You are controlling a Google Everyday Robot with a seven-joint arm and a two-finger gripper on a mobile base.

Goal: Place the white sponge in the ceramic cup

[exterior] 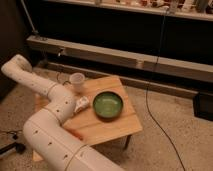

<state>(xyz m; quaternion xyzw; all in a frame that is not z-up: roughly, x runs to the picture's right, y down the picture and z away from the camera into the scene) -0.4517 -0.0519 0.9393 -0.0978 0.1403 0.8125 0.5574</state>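
**Hand out of sight, cup waiting behind**

The hand [80,105] is hidden behind the white arm [47,90] that bends in from the bottom edge. A small white shape lies beside the arm's middle joint; I judge this to be the white sponge [82,103], but the hand is out of sight, and I cannot tell if the hand is open or closed. The ceramic cup [77,80] stands upright behind, near the back edge of the counter. The green bowl [108,105] sits just to the right of the sponge.

The step seems to come before the grasp. Next, the sponge must be grasped, lifted and carried back over the narrow cup mouth, without touching the bowl.
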